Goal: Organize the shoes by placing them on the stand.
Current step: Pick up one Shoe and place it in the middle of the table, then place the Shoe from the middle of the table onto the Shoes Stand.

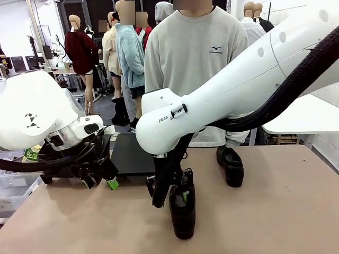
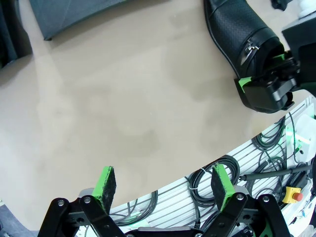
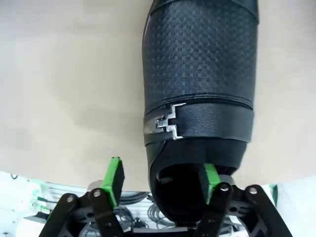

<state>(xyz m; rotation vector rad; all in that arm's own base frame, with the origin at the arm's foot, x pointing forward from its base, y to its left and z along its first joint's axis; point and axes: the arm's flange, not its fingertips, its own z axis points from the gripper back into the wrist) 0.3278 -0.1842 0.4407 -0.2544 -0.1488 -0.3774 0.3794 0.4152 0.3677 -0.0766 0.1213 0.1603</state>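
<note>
Both low: left end effector (image 1: pixel 103 180) tilted, jaws wide apart; right end effector (image 1: pixel 177 193) vertical, jaws apart.

front camera looks across table (image 1: pixel 286 211); wrist cameras close above it, sharing near shoe (image 3: pixel 197 74)

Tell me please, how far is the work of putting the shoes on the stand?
Done: nothing that I can see; the visible part of the dark stand bears no shoe. In hand: the right pincer stands open at the near shoe, one finger inside its mouth, the shoe resting on the table. To do: this shoe and the far shoe both need placing. The left pincer is open and empty.
</note>
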